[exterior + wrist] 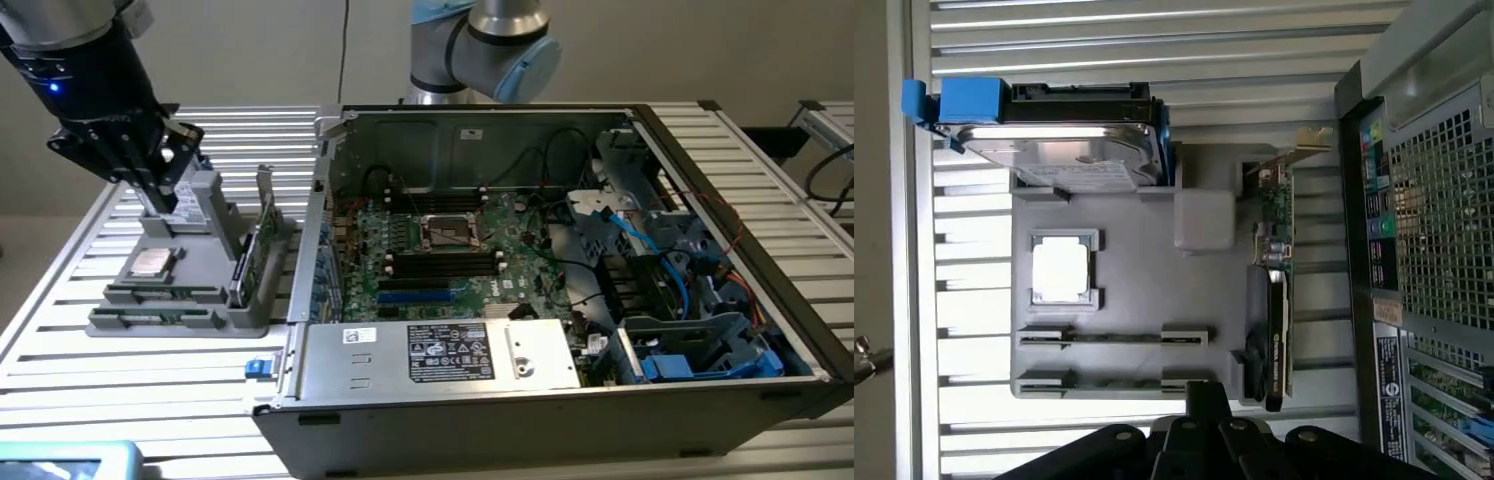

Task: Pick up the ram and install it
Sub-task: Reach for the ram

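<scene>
My gripper (158, 195) hangs over the near end of a grey parts tray (207, 300), which sits at the exterior view's left on the slatted desk (147, 390). Its fingers (1206, 400) are pressed together with nothing between them. The ram (158, 294) stands on edge in a slot at the tray's near end, apart from the gripper. The tray also carries a processor chip (147, 263), a hard drive (203, 200) and an upright expansion card (256, 235). At the exterior view's right sits an open computer case (534, 420), its motherboard (441, 260) exposed.
</scene>
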### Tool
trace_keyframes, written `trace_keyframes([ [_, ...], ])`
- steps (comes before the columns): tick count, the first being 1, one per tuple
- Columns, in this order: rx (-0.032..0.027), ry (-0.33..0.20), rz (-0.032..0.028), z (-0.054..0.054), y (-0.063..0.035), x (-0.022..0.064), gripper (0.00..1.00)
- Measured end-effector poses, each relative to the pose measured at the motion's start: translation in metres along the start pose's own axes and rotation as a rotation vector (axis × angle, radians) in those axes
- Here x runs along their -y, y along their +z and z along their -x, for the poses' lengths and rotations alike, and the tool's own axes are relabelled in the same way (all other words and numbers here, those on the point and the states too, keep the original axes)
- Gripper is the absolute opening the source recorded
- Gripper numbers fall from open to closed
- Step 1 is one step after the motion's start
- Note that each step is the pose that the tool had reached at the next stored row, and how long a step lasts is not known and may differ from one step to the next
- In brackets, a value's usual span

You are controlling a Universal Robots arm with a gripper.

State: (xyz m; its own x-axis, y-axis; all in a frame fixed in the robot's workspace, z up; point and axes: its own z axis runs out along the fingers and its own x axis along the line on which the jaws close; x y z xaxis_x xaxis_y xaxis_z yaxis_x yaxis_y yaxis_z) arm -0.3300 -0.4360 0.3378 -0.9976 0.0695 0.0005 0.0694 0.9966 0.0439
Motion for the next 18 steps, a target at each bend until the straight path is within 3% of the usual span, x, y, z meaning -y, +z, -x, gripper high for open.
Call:
trace_keyframes([
  [7, -0.0104, 0.001, -0.0021, -0.003, 0.0061, 0.0099, 0.11],
  [11, -0.0114, 0.001, -0.0035, -0.009, 0.0121, 0.0128, 0.11],
  [14, -0.0109, 0.001, -0.0104, -0.012, 0.0149, 0.0131, 0.11],
  [18, -0.011, 0.0, -0.0112, -0.012, 0.0149, 0.0131, 0.11],
])
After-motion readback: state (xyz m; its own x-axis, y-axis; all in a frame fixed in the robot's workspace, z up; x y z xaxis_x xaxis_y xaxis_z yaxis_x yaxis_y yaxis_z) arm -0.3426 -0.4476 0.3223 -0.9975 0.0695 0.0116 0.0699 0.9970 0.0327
